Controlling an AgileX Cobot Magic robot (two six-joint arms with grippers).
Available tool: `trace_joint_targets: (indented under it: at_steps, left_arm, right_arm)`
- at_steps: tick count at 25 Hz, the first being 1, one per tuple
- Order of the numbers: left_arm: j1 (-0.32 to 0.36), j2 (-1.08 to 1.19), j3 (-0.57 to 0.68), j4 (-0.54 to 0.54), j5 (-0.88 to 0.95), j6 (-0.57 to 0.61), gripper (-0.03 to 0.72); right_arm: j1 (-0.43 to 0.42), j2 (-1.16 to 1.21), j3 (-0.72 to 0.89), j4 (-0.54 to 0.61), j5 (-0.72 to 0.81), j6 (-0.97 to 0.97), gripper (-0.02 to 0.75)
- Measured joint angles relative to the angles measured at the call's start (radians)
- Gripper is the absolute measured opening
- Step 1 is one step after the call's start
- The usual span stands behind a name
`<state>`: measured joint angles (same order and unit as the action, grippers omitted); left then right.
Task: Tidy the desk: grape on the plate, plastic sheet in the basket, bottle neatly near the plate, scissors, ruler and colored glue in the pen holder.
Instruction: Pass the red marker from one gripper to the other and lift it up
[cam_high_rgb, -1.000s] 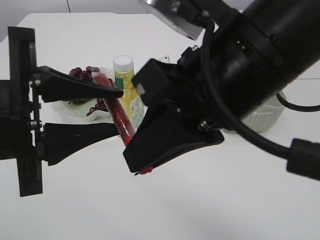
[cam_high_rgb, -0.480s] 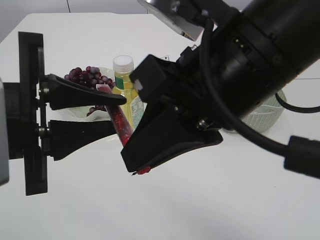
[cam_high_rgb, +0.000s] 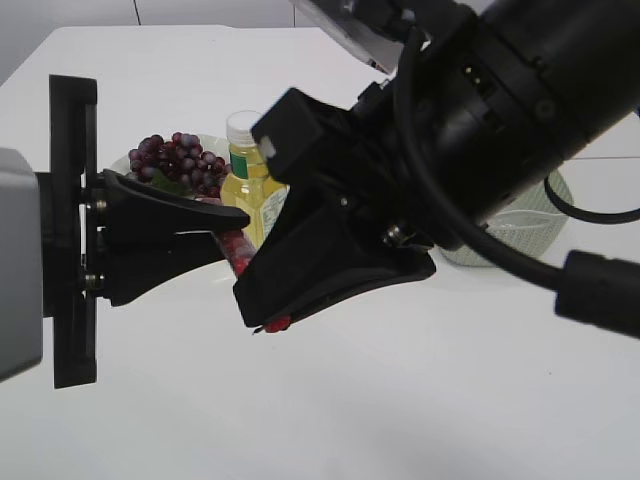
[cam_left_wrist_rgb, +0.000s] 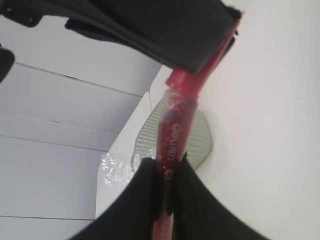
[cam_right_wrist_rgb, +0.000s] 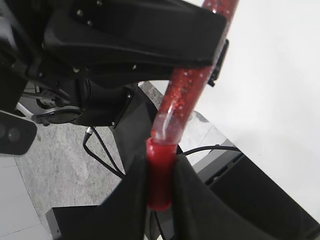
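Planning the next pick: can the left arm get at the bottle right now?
Probably not. The left gripper and right gripper are both clamped on the red glitter pen, and that pen and the right gripper sit in front of the bottle.

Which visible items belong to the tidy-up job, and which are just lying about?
Job items:
red glitter pen, held by both tools
grape
plate
bottle
basket
plastic sheet
desk

Just lying about:
nothing that I can make out
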<state>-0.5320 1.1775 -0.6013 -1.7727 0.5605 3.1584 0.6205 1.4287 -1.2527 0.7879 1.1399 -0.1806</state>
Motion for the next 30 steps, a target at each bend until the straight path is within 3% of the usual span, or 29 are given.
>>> trace_joint_targets:
  at_steps: [6,9,15,17,24,30]
  left_arm:
    - [0.0,0.0,0.0,0.0,-0.006,0.001,0.041]
    - [0.0,0.0,0.0,0.0,-0.008,0.001,0.041]
    - [0.0,0.006,0.0,-0.008,-0.037,-0.002,0.038]
    - [0.0,0.006,0.0,-0.008,-0.037,-0.002,0.038]
    - [0.0,0.006,0.0,-0.009,-0.051,-0.004,0.038]
    - [0.0,0.006,0.0,-0.011,-0.067,-0.004,0.038]
  right_arm:
    - [0.0,0.0,0.0,0.007,-0.001,0.001,0.081]
    - [-0.001,0.0,0.0,0.013,-0.001,0.002,0.121]
    - [0.001,0.0,0.0,0.058,0.003,-0.004,0.402]
    - [0.001,0.0,0.0,0.062,0.004,-0.004,0.459]
    - [0.001,-0.007,-0.002,0.047,0.048,-0.057,0.5]
    - [0.001,-0.072,-0.002,-0.181,0.081,-0.02,0.501]
